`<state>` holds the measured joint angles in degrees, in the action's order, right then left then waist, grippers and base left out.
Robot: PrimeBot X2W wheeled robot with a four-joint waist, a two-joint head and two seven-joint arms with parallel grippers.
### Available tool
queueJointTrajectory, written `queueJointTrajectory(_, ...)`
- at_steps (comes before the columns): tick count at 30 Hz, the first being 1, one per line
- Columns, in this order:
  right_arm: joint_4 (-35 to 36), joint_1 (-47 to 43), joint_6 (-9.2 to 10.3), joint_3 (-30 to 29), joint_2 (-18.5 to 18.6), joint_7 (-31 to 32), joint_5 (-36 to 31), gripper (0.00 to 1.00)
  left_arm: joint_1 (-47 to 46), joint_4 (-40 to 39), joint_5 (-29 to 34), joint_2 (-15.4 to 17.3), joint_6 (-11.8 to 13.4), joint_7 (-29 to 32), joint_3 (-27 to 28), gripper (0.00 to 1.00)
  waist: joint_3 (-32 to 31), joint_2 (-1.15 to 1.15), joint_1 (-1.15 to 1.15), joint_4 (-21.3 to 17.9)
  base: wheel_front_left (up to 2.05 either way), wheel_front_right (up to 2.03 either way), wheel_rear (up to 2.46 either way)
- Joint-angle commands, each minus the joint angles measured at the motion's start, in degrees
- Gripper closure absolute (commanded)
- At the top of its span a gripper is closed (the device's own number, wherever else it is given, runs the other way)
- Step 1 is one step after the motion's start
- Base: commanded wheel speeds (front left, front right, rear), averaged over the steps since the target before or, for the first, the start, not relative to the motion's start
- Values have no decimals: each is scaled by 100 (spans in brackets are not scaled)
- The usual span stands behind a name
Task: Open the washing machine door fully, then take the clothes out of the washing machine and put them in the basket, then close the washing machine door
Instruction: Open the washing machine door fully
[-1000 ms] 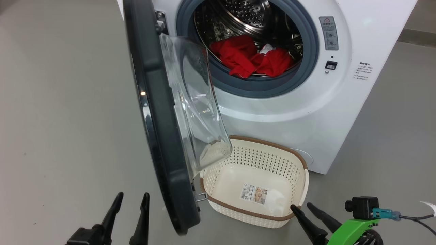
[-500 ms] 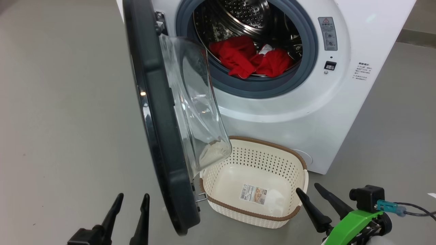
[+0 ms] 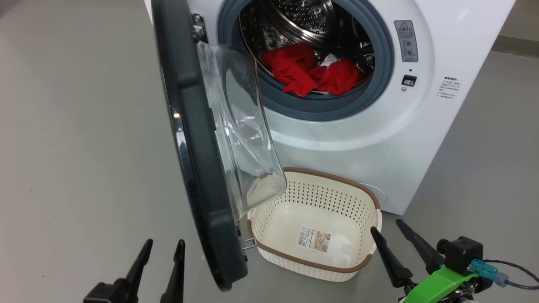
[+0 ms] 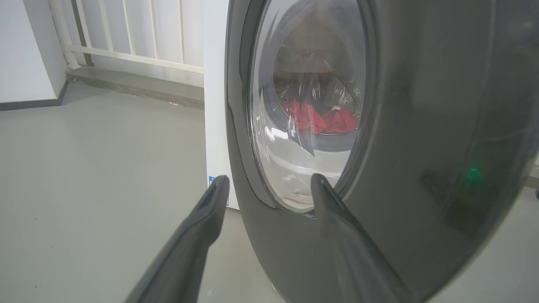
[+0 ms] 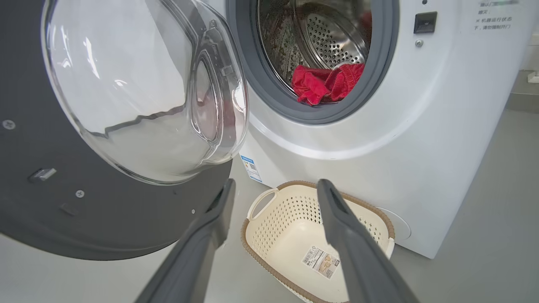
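The white washing machine stands ahead with its door swung out edge-on toward me, glass bowl facing right. Red clothes lie at the front of the steel drum, also seen as clothes behind the grey gasket. The cream basket sits empty on the floor below the opening. My left gripper is open, low and left of the door's outer face. My right gripper is open beside the basket's right rim, holding nothing.
Grey floor spreads wide to the left of the door. A white railing and low kerb run behind the machine. A green bracket with a small camera and cable rides on my right wrist.
My right gripper has risen and shifted right along the basket's right rim. Left gripper, door, clothes and basket stay put.
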<state>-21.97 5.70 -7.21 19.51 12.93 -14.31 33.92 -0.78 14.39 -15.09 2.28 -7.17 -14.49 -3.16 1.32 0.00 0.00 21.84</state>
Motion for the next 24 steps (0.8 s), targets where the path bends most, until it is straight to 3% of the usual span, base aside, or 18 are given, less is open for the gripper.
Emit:
queueJointTrajectory(1,198,-15,-28,-5,8,-68,-136,0,-76,-121,32,60,-32,-51,189,0,10,0,0,3,0,0,0)
queueJointTrajectory(10,884,-313,-28,-841,-392,-68,-887,0,-115,-155,22,60,-32,-51,204,0,33,0,0,14,0,0,0)
queueJointTrajectory(24,722,-622,-28,-1279,-667,-69,-1389,0,-100,-152,21,60,-32,-51,214,0,6,0,0,15,0,0,0)
